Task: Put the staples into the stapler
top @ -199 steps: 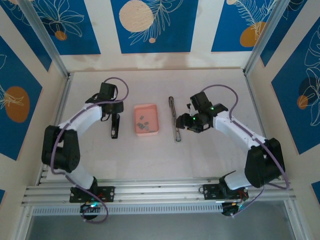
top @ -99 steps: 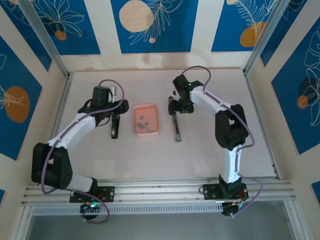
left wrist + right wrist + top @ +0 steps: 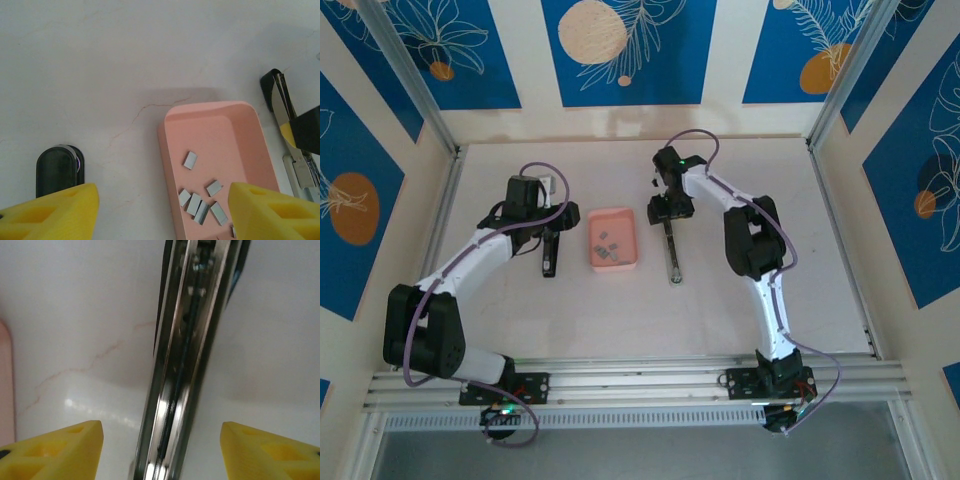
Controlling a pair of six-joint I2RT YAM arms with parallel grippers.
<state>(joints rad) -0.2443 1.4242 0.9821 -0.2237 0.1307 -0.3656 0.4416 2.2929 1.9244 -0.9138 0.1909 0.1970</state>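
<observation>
R gripper (image 3: 161, 440) seen spread wide, stapler (image 3: 182, 365) rail straddled, untouched. L gripper (image 3: 162, 212) also released, nothing held; staples (image 3: 200, 202) seen lying in pink tray (image 3: 235, 130).

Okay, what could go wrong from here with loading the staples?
1. The right pincer straddles the opened stapler without touching it; closing off-centre could skid or twist it on the smooth table.
2. The staples lie flat and bunched in the pink tray; the open left pincer may grab several or none.
</observation>
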